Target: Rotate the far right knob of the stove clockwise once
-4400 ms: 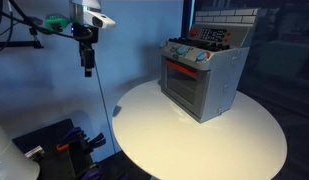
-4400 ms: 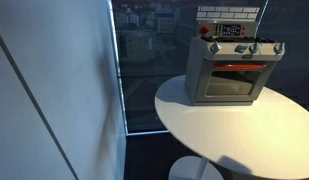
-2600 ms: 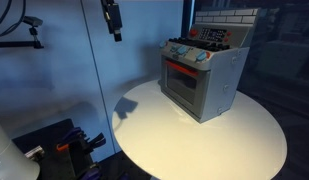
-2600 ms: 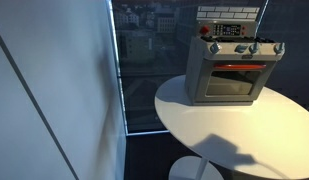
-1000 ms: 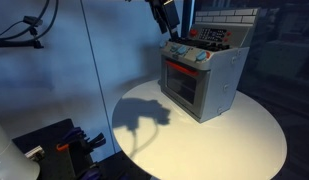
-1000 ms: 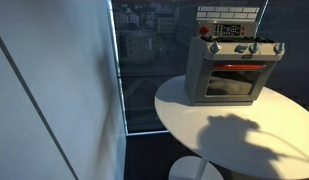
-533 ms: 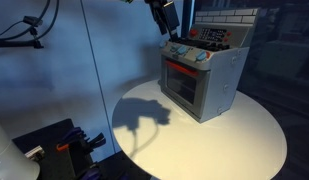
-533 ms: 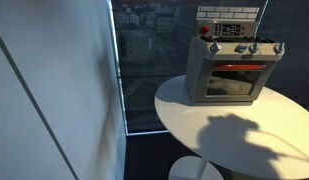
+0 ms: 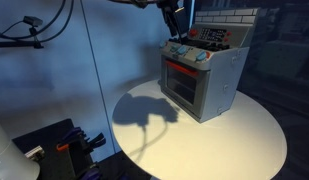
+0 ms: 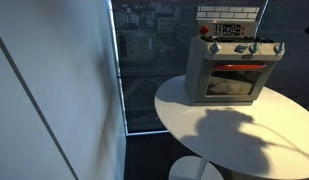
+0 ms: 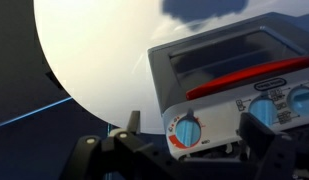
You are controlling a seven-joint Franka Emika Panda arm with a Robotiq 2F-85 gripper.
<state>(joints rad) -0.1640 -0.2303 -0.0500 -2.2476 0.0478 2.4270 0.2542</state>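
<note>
The pincer has moved from well outside the surface's edge, up and across, and now hangs just above one end of the knob row of the stove. A shadow, at first just a small patch at the surface's edge, has spread inward. In an exterior view it now reaches almost to the stove's foot.

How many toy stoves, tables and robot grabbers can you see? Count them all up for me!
toy stove: 1
round white table: 1
gripper: 1
Total: 3
</note>
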